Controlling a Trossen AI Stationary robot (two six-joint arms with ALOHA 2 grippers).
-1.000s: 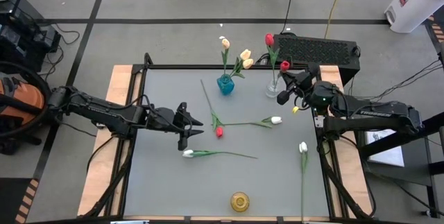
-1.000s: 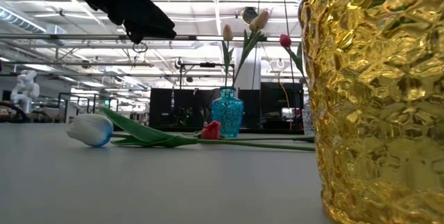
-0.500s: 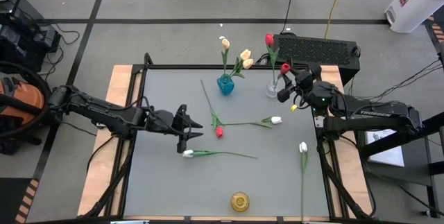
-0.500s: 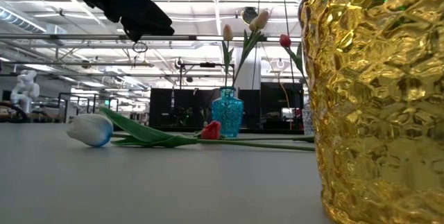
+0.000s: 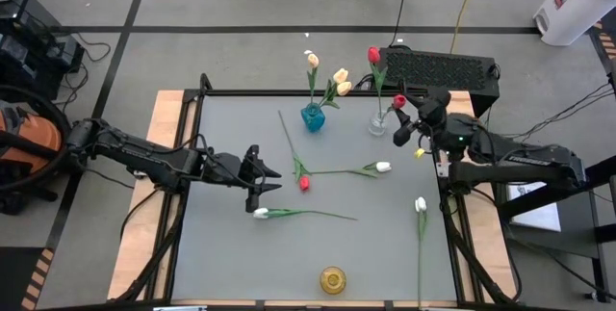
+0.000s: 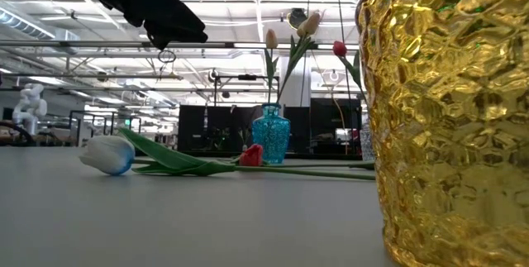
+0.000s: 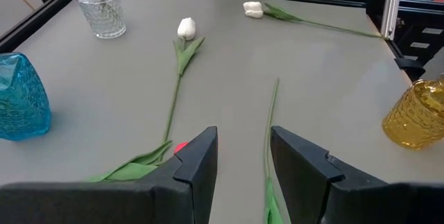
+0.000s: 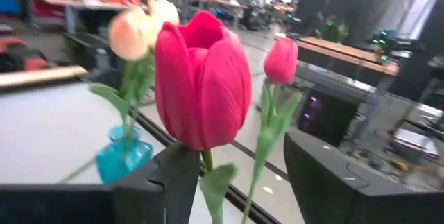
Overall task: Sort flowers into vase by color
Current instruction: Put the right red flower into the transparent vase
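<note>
At the table's far right corner, the right gripper (image 5: 404, 123) hovers just beside the clear glass vase (image 5: 378, 123), its fingers spread apart. Seen from the right wrist, a red tulip (image 8: 202, 89) stands between those parted fingers, and nothing pinches it; whether a finger touches the stem cannot be told. A second red tulip (image 5: 373, 55) rises from the same clear vase. Close to the left of it, the blue glass vase (image 5: 313, 116) holds three cream-yellow tulips (image 5: 340, 76).

Over the middle left of the grey table (image 5: 221, 253), the left gripper (image 5: 269, 179) hangs with its fingers spread and empty. From the left wrist view, a thin green stem (image 7: 270, 130) runs across the table into the gap between its fingers.

Four flowers lie flat on the table. A loose red tulip (image 5: 304, 184) lies near the centre, its stem reaching toward the blue vase. One white tulip (image 5: 383, 167) lies to its right, another white tulip (image 5: 261, 213) just below the left gripper, and a third white tulip (image 5: 421, 204) near the right edge. A gold glass vase (image 5: 333, 279) stands empty at the near edge, well apart from the others.
</note>
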